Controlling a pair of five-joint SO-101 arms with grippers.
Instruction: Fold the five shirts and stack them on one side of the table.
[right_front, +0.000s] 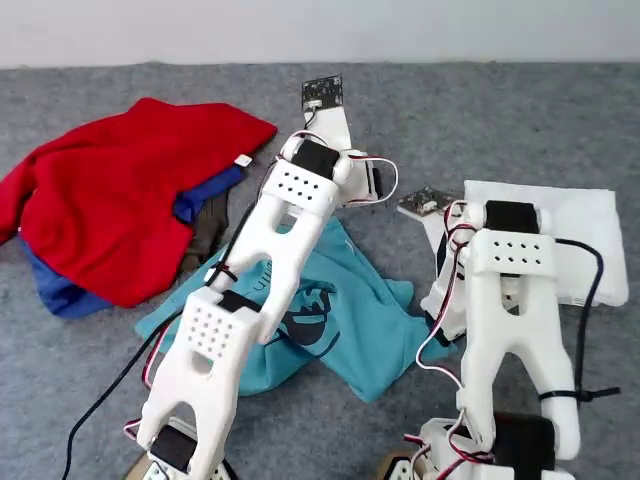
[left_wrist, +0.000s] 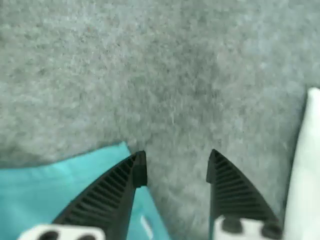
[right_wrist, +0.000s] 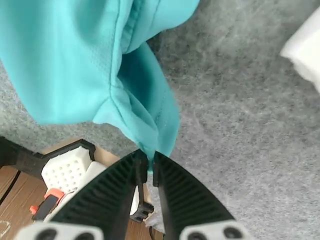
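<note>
teal shirt (right_front: 370, 330) lies crumpled near the folded white shirt (right_front: 590, 215), a corner pinched in the clamped right gripper (right_wrist: 148, 165), left gripper (left_wrist: 175, 167) spread wide at its edge; folding seems barely begun, and next the left should grasp a second corner.

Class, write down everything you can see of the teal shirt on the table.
The teal shirt is thin, smooth-looking fabric with a dark print, lying crumpled and unfolded on the grey felt table, between the red shirt and a folded white cloth. An arm stretches above it. The right gripper is shut on its stitched edge; the open left gripper hangs at one corner, one finger over the fabric.
</note>
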